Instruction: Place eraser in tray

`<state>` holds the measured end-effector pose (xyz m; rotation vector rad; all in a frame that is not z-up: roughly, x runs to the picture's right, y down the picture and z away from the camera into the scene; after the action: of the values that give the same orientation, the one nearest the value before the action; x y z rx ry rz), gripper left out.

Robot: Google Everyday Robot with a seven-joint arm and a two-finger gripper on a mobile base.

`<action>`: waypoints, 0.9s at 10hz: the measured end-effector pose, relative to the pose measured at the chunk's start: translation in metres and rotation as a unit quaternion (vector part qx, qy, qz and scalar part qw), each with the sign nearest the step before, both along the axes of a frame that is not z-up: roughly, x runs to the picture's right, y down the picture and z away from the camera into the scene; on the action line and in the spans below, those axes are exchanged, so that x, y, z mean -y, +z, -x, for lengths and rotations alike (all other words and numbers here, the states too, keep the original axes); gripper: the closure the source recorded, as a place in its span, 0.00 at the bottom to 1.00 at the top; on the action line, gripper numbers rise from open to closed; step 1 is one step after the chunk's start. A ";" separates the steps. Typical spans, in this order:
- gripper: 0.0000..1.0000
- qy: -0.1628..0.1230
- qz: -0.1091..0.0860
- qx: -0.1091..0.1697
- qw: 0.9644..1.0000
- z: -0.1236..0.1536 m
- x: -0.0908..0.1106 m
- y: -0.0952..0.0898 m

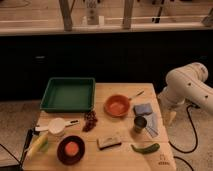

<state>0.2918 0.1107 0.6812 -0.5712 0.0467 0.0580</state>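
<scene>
The gripper hangs just off the right edge of the wooden table, pointing down beside the tabletop at the end of the white arm. Its jaws seem to stand spread with nothing between them, though the fingertips are faint against the dark floor.

The eraser lies flat on the table, well apart from the jaws. It is off to their left as the camera sees it, and nearer the front edge. Nothing touches it.

In the stretch between the jaws and the eraser stand a metal cup and a folded blue-grey cloth, the cloth nearest the jaws. A long green vegetable lies just right of the eraser.

The green tray sits farther from the jaws than the eraser does, at the far left corner. An orange bowl stands between the tray and the jaws. Beyond the eraser from the jaws rests a dark plate.
</scene>
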 end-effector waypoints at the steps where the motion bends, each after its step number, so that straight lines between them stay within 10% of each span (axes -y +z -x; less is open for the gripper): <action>1: 0.20 0.000 0.000 0.000 1.000 0.000 0.000 0.000; 9: 0.20 -0.039 0.018 -0.022 0.999 0.021 -0.030 -0.012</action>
<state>0.2713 0.1412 0.6691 -0.6026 0.1131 -0.0063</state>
